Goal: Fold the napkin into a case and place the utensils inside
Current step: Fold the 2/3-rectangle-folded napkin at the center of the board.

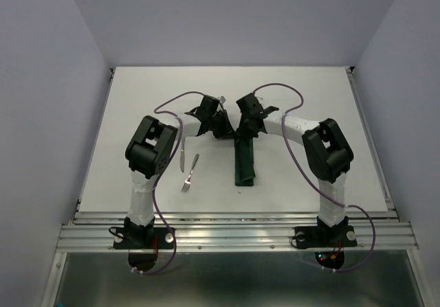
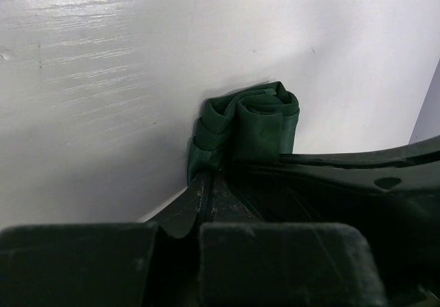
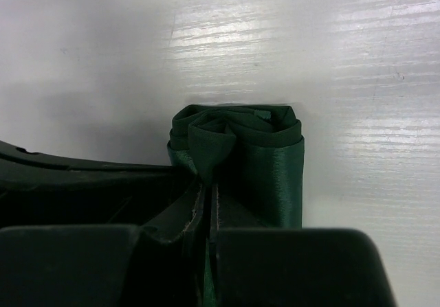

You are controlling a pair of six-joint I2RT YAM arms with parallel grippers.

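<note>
Seemingly limp, slippery napkin point(image 1: 244, 164), best gripped at folds; left hand point(image 2: 210, 183) and right hand point(image 3: 208, 194) pinch its far end.

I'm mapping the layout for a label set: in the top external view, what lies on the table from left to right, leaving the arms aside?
knife → fork → napkin, folded into a narrow dark green strip

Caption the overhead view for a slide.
Left gripper and right gripper pinch the napkin at its far end; knife and fork lie alongside.
</note>
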